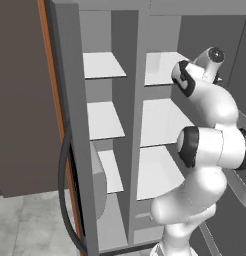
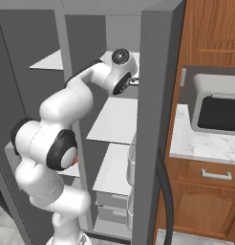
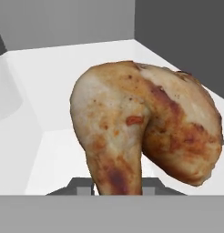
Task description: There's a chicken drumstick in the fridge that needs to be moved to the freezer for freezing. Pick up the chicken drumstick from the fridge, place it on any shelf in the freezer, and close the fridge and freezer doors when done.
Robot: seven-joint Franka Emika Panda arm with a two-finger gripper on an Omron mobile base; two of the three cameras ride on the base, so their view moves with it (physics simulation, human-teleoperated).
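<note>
1. The pincer (image 3: 117, 187) is partly open, its two dark tips pressed against the narrow lower end of the golden-brown, rounded, tapering chicken drumstick (image 3: 145, 132); the hand view shows the meat rising straight out from between the tips.
2. The drumstick sits directly ahead of the pincer, over a broad white shelf (image 3: 54, 73) of the grey fridge (image 2: 157, 72), with the fridge's grey back wall beyond it and a darker side wall off to the pincer's right.
3. Whether the meat rests on that shelf or is already clear of it I cannot tell, since its underside is hidden.
4. Its long axis runs from the thin bone end at the pincer up and away to the fat, bulging end, which curves over to the pincer's right; the thick end points away from the hand.
5. It probably handles as a light, firm but slightly yielding lump with a greasy, roasted skin, so it may slip or swivel in a two-point grip.
6. The narrow shank is the sensible place to hold it, though the heavy bulb far from the tips may tend to droop or twist during the carry.
7. The narrower freezer (image 1: 102, 65), with its small white shelves, lies well to the pincer's left.
</note>
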